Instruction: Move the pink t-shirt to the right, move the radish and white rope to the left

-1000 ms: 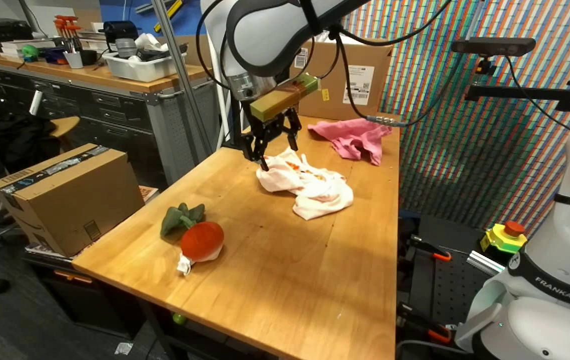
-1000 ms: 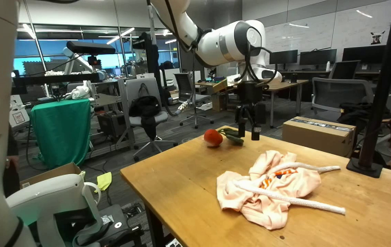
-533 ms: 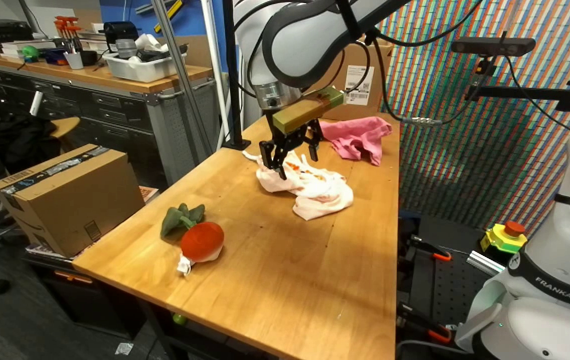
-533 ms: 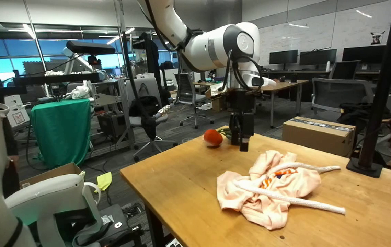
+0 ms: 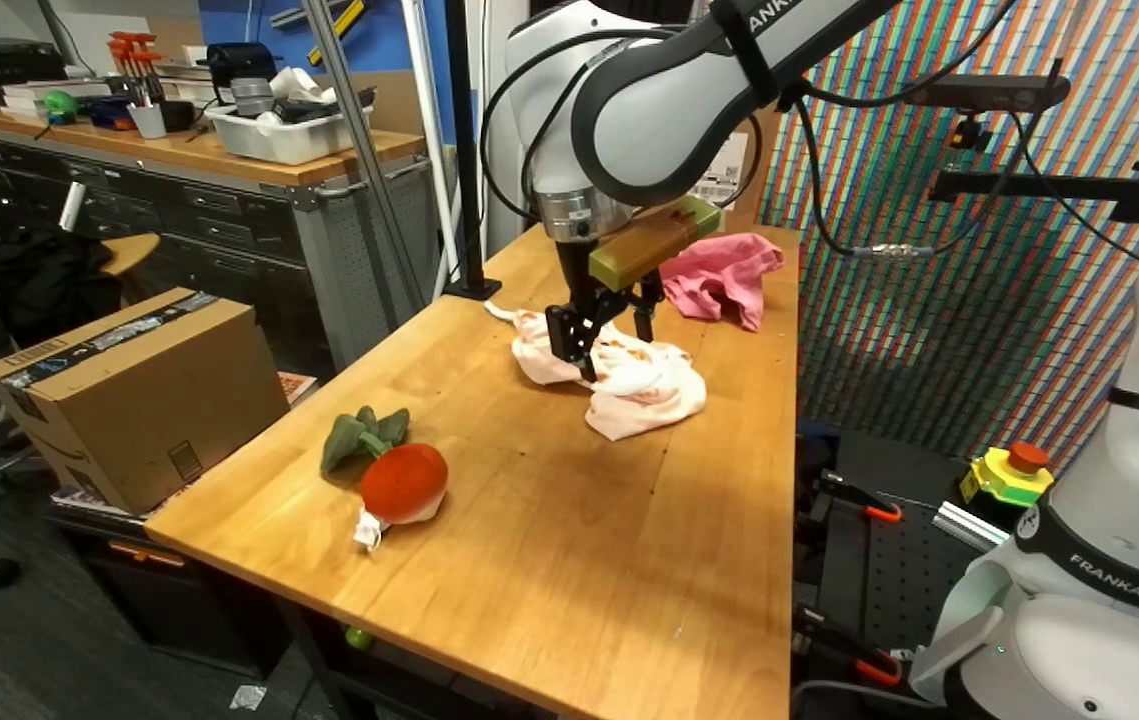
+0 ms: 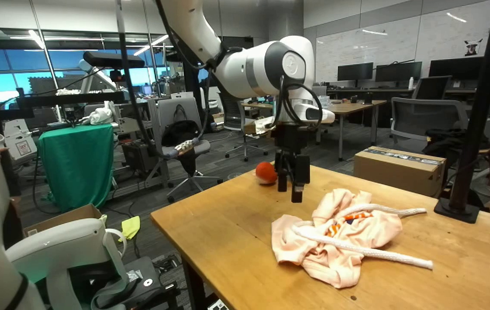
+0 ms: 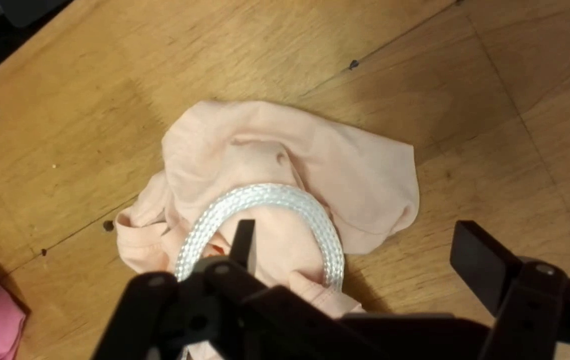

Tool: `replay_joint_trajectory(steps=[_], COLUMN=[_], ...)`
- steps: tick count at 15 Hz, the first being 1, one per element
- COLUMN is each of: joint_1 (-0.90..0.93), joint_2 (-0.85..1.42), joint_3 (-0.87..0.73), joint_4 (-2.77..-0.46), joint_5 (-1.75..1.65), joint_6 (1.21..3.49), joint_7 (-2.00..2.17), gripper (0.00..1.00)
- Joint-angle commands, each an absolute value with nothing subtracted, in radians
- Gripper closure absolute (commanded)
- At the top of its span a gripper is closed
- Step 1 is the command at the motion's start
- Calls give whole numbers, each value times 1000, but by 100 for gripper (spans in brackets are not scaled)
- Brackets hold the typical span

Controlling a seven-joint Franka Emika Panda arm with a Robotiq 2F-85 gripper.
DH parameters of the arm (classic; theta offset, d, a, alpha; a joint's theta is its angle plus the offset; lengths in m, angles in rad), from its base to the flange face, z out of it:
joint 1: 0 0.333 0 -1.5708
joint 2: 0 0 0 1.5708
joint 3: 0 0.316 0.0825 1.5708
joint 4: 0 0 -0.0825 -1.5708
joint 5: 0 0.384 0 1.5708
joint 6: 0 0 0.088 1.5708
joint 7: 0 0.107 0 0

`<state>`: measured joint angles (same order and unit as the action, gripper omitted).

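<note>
Toward the left of the light-brown wooden worktop [image 5: 529,560] in an exterior view, the round red toy radish [image 5: 404,484] with dark green leaves lies near the edge. To its right the black two-fingered pincer [image 5: 615,355] is released, its jaws wide apart above a crumpled pale-peach cloth bundle [image 5: 657,395], across which the thick white braided rope [image 7: 269,195] curves in a U, both ends reaching past the cloth. Farthest right and farther back lies the bright rose-pink cloth t-shirt [image 5: 724,268], rumpled and partly hidden behind the pincer.
</note>
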<state>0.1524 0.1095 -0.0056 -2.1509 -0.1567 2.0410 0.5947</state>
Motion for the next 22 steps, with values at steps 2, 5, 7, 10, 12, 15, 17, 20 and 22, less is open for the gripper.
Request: replay_joint_trajectory(steps=[2, 5, 7, 10, 12, 15, 17, 20, 22], joint_1=[122, 118, 115, 110, 107, 101, 100, 104, 105], joint_2=[43, 29, 20, 9, 6, 7, 13, 28, 38], joint_3=[25, 35, 40, 44, 44, 44, 46, 51, 56], joint_4=[-2237, -2254, -2262, -2273, -2280, -2301, -2311, -2317, -2314], joint_5=[-143, -141, -133, -139, -146, -148, -151, -162, -169], joint_6=[2091, 2082, 2081, 2078, 2074, 2077, 2081, 2099, 2112], joint_7=[384, 227, 115, -42, -125, -236, -286, -294, -295], gripper=[0, 0, 0, 0, 0, 0, 0, 0, 0])
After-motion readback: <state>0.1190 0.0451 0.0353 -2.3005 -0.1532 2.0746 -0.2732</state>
